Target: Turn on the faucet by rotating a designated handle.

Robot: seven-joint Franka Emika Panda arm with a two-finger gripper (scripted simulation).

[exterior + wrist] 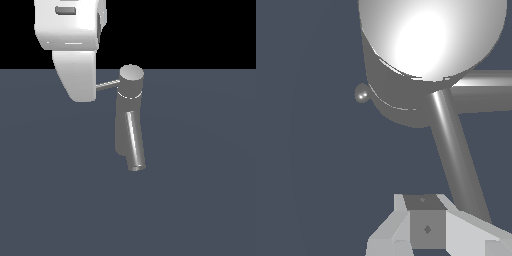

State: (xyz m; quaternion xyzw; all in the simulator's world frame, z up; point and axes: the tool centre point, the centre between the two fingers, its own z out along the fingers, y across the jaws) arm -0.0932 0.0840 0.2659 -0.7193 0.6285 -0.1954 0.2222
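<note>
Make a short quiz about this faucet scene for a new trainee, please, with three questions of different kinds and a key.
1. True or false: in the exterior view, the handle projects from the faucet cap toward the exterior view's right.
2. Multiple choice: in the exterior view, the spout's open end points A) up at the arm, B) down toward the floor, C) level, toward the exterior view's left.
3. Fill in: in the exterior view, the handle's far end is hidden behind the white ____.

Key: 1 false, it goes to the exterior view's left; 2 B; 3 robot arm.
</note>
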